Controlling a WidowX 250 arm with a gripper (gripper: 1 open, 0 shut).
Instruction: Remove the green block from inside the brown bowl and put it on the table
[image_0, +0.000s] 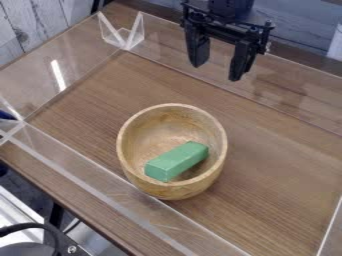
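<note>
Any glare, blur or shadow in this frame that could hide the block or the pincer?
Camera view: white glare streaks run along the clear acrylic walls, none crossing the green block; the whole frame is soft and low in detail; the brown bowl shades its inner near side slightly; the open pincer reads dark but sharp-edged against the table.

No readable text, labels, brands, numbers or signs anywhere in view.
</note>
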